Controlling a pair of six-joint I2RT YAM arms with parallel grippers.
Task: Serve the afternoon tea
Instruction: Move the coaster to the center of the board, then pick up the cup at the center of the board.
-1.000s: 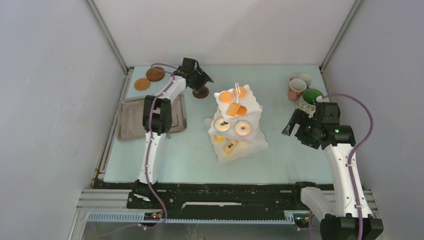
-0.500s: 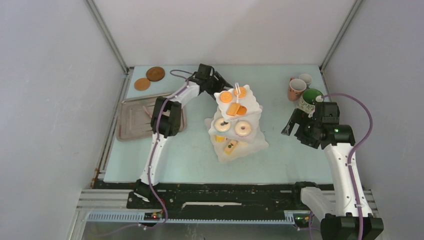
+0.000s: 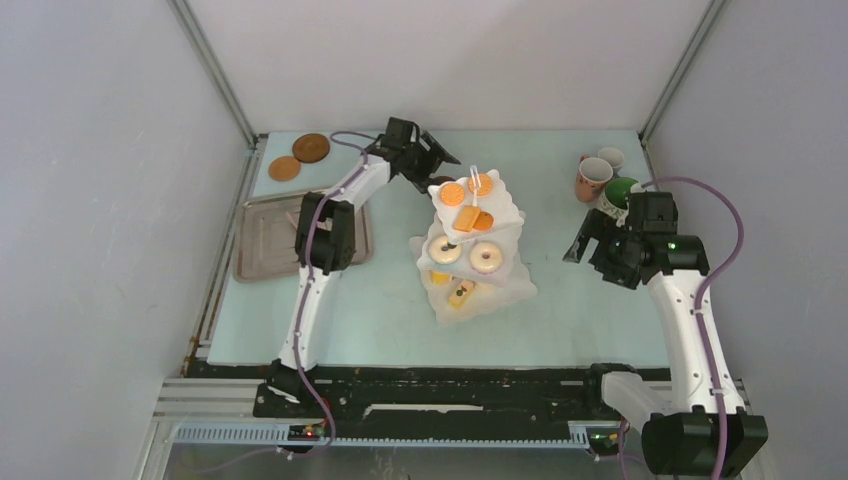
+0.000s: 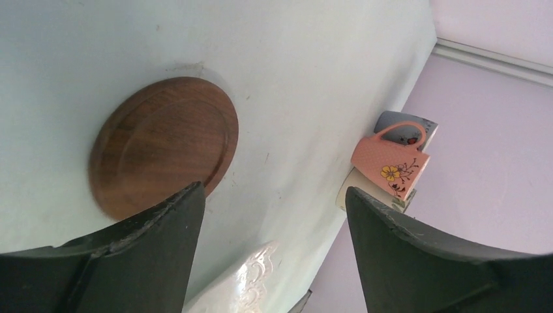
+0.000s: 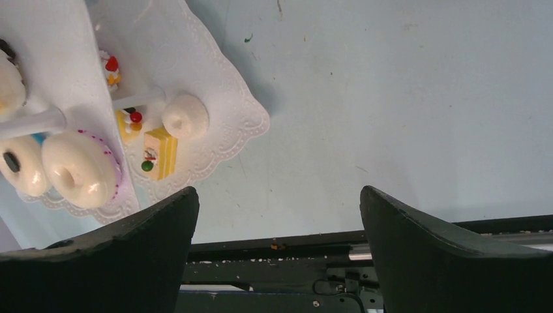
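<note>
White and wavy-edged, your three-tier stand [image 3: 512,287] sits near the middle of the worktop [image 3: 580,330]. Its top tier carries orange biscuits [image 3: 452,194], the middle tier holds two small donuts [image 3: 486,257], and yellow cakes [image 3: 461,293] rest on the bottom one. Toward the far right corner you have three mugs bunched together: the pink mug [image 3: 592,178], the small pale mug [image 3: 611,158] behind it, and the green-inside mug [image 3: 622,190], partly hidden by the right arm [image 3: 690,320]. Two brown coasters [image 3: 311,148] lie in the far left corner. A third coaster [image 4: 163,147] lies flat on the worktop just past the stand's far side, beneath your left end effector [image 4: 274,195]. That end effector's fingers are spread and pinch nothing; you cannot tell whether one finger touches the coaster. Your right end effector [image 5: 279,195] is also spread wide and empty, hovering between the stand and the right edge. A grey tray [image 3: 262,245] sits along the left edge.
</note>
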